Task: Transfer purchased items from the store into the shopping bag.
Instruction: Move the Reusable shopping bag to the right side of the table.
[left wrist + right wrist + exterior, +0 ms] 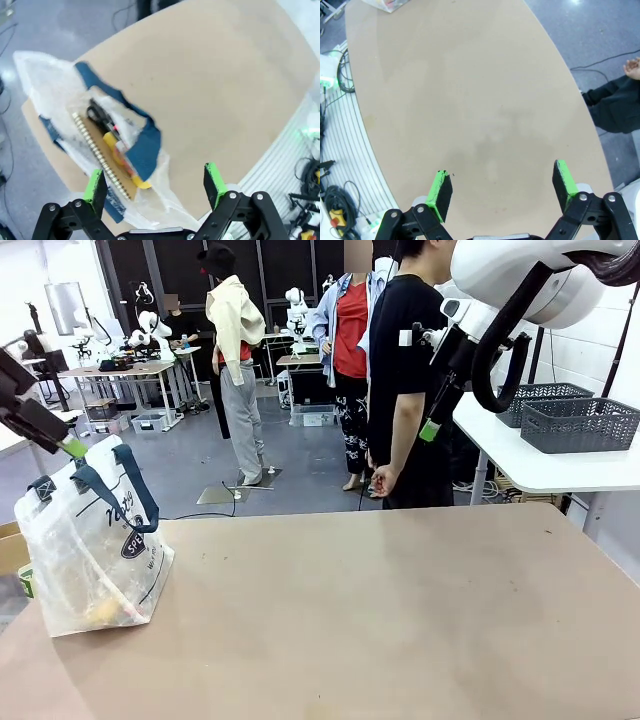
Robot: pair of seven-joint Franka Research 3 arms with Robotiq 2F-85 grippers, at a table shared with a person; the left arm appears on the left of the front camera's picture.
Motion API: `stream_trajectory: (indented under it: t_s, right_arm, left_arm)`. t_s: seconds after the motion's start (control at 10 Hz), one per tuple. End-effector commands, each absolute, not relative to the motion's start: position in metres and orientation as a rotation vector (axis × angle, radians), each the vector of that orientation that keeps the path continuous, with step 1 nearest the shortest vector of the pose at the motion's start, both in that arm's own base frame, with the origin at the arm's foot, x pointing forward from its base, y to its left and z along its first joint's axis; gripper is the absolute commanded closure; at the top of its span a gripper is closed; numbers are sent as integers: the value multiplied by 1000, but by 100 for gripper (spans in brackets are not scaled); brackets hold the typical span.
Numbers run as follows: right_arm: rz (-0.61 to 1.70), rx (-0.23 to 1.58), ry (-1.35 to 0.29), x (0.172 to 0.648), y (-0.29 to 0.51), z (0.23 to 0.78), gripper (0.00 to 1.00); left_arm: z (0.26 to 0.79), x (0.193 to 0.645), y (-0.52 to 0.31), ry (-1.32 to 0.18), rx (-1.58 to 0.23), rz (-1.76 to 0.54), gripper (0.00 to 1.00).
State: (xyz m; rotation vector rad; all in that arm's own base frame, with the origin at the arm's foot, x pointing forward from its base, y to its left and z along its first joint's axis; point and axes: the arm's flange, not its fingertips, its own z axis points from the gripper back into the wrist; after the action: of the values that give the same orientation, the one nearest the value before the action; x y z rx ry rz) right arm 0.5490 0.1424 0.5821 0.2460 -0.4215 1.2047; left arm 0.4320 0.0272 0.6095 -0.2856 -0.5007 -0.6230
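At the table's [400, 620] left edge we see the shopping bag [95, 540] standing, purchased items [117, 150] inside (a spiral notebook among them). Our left gripper [156, 182] hangs above it, fingers apart and empty. Our right gripper [502, 187], also spread, hovers over bare tabletop.

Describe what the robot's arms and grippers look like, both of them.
The right arm has a glossy white shell with a black cable looped beneath it. Both the left gripper and the right gripper are black linkage frames with silver bolts, each carrying two fingers faced with bright green pads.
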Motion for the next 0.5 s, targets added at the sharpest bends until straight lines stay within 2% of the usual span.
stream_trajectory:
  t_s: [0.0, 0.2, 0.4]
  right_arm:
    - [1212, 240, -410, 549, 141, 584, 0]
    - [1212, 240, -410, 549, 141, 584, 0]
    - [1212, 240, -410, 549, 141, 584, 0]
  left_arm:
    - [633, 435, 38, -484, -504, -746, 0]
    - [646, 437, 45, -425, -644, -933, 0]
    - [648, 432, 50, -567, -644, -1116, 0]
